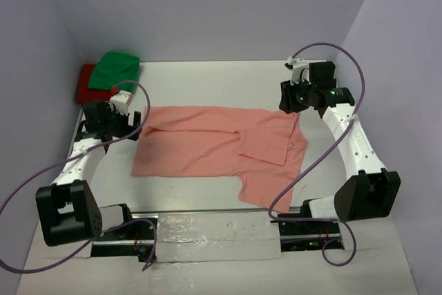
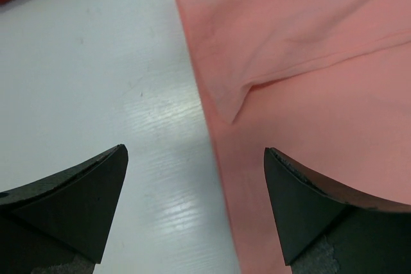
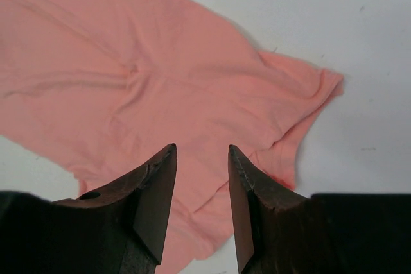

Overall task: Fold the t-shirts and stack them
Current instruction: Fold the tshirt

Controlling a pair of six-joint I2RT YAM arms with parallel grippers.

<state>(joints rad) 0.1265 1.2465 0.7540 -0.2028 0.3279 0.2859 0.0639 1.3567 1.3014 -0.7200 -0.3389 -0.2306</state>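
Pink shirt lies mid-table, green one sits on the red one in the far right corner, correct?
No: the green shirt sits on the red shirt in the far left corner, as the top view shows. The pink shirt does lie mid-table.

White table, glossy, faintly scuffed. Mid-table: salmon-pink t-shirt lying flat, long way running left to right, its right part folded back over itself, one sleeve pointing toward the near edge. Far left corner: red t-shirt folded flat, green t-shirt heaped on it. Near edge, centre: silvery strip lying flat.
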